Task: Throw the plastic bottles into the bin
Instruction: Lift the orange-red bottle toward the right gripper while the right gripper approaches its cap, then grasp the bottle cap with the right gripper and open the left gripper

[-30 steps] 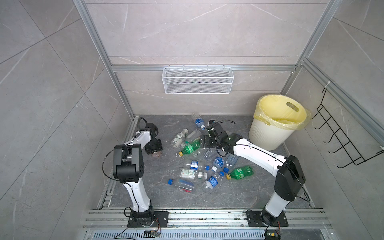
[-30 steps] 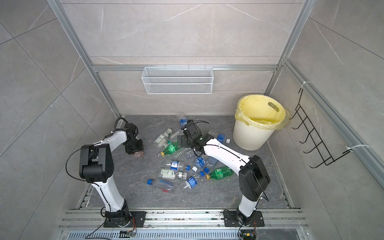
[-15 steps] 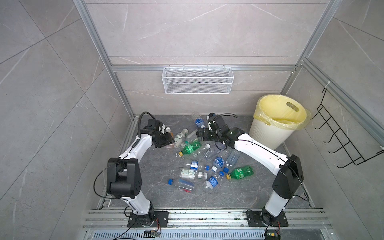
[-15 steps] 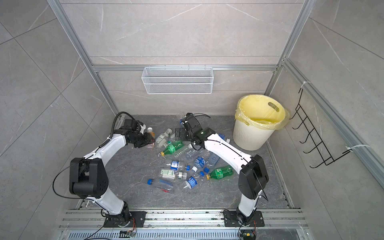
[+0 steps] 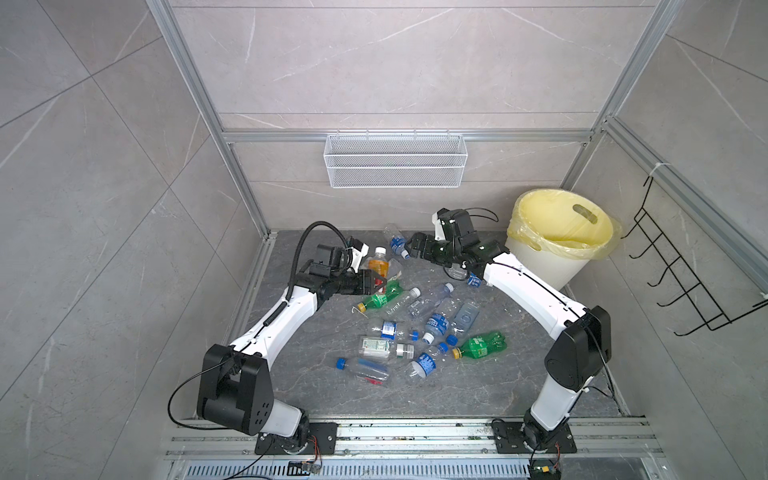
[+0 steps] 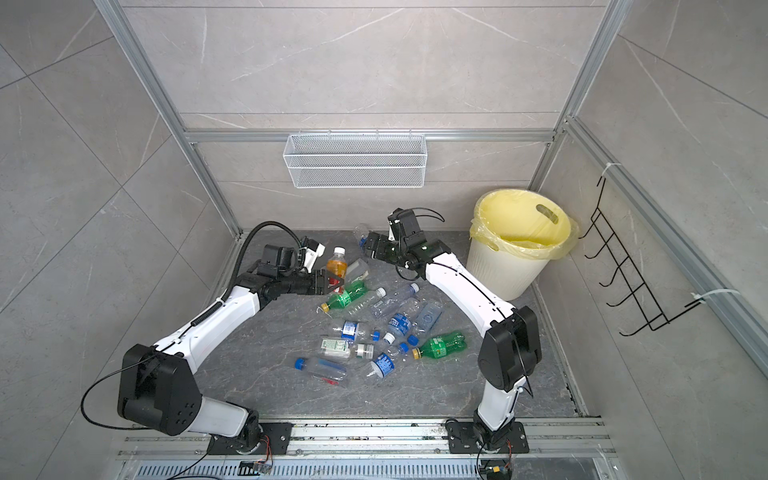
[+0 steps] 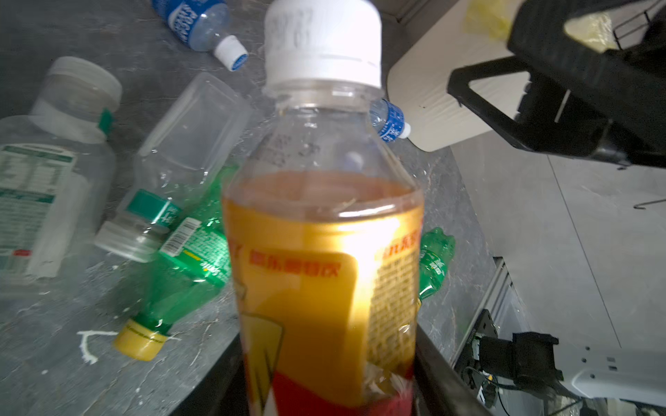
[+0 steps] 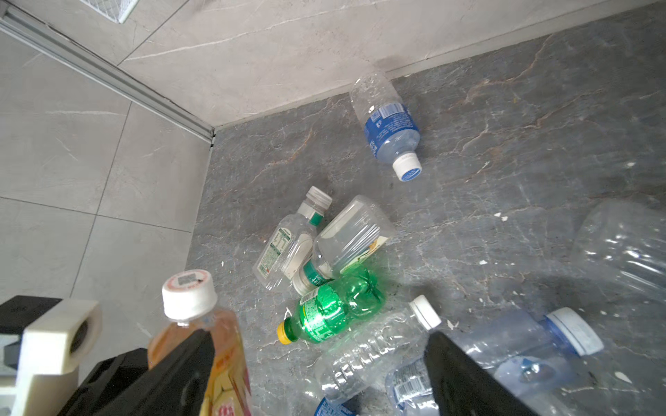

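My left gripper (image 5: 376,284) (image 6: 332,285) is shut on an upright orange-tinted bottle (image 5: 379,262) (image 7: 324,234) with a white cap, held well above the floor, just left of the middle. Its jaws clamp the lower label, as the left wrist view (image 7: 331,390) shows. My right gripper (image 5: 409,249) (image 8: 324,378) hovers open near the back wall with nothing between its fingers. Several plastic bottles lie scattered mid-floor, among them a green one (image 5: 380,299) (image 8: 331,309), a second green one (image 5: 482,345) and a blue-labelled one (image 5: 397,242) (image 8: 391,126). The cream bin (image 5: 536,266) (image 6: 498,270) with its yellow liner stands at the back right.
A white wire basket (image 5: 395,166) hangs on the back wall. A black wire rack (image 5: 685,270) hangs on the right wall. Aluminium frame posts stand at the floor's corners, and a rail (image 5: 415,432) runs along the front by both arm bases.
My left gripper has carried the orange bottle from the left floor edge rightward toward the pile. My right gripper has drawn back a little toward the rear wall.
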Robot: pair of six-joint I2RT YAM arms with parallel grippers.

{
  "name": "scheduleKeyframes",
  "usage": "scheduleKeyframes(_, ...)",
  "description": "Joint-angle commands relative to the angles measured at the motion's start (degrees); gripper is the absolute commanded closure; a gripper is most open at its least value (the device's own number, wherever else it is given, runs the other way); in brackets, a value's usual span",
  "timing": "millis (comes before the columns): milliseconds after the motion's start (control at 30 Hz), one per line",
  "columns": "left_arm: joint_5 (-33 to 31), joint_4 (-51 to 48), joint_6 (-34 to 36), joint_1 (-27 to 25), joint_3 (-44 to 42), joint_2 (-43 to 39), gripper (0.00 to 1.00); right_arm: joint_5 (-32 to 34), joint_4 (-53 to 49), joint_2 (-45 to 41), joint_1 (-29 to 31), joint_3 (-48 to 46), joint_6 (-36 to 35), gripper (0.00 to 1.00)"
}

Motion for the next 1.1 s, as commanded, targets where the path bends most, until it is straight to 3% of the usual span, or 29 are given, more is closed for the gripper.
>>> scheduleKeyframes(0,4.31,3.56,1.88,-1.45,0.29,-2.16,0.57,-4.51,2.55,0.44,0.55,1.04,1.80,0.08)
scheduleKeyframes(533,8.19,5.25,0.61,-3.67,0.42,-0.23,0.57,-12.29,9.81,3.83,0.88,-0.97,5.89,0.27)
scheduleKeyframes(733,7.42,5.08,0.45,-3.76,0.62,0.11,0.57,-13.15,10.04,5.12,1.77,-0.37,6.24,0.37)
scheduleKeyframes(1067,4.39,3.34,0.43,-3.76,1.44,0.99,0.56,-13.81,10.44,5.21,3.18,-0.83,6.26,0.45)
